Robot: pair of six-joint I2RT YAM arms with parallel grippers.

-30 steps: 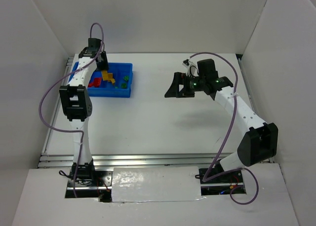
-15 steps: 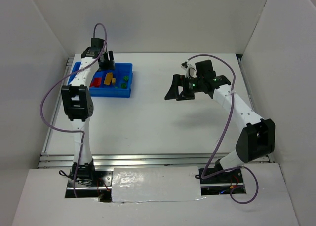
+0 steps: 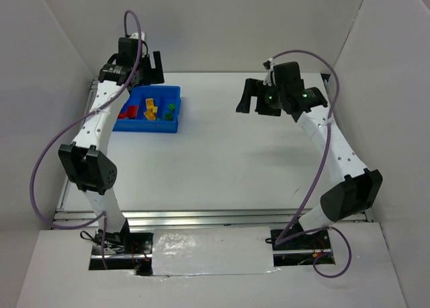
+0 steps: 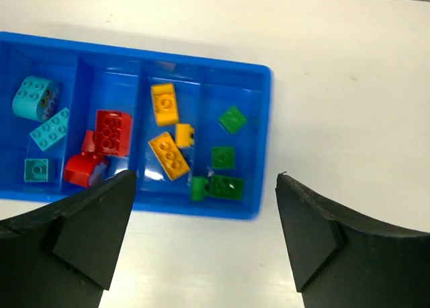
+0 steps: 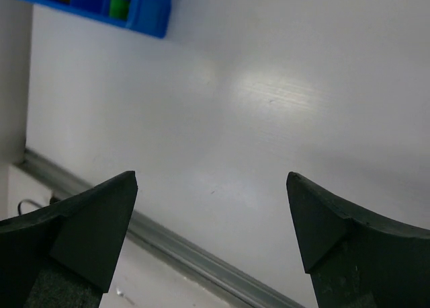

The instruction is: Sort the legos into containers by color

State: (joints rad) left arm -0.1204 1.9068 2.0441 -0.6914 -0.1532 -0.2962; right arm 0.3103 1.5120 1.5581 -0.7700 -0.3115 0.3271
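Note:
The blue tray (image 3: 173,123) of containers stands at the table's back left. In the left wrist view the tray (image 4: 264,130) holds cyan legos (image 4: 50,128) in its leftmost compartment, then red legos (image 4: 112,132), yellow legos (image 4: 168,155) and green legos (image 4: 223,157) in the following three. My left gripper (image 3: 149,71) hangs open and empty above the tray's back edge; its own view has the left gripper (image 4: 206,175) over the front wall. My right gripper (image 3: 254,106) is open and empty, high over the back right; the right gripper (image 5: 211,176) frames bare table.
White walls enclose the table on three sides. A metal rail (image 3: 201,217) runs along the near edge, and the rail (image 5: 201,261) also crosses the right wrist view. A corner of the tray (image 5: 153,17) shows there at top left.
My left gripper has opened and risen from inside the tray to above its back edge. The right gripper has lifted and swung toward the back.

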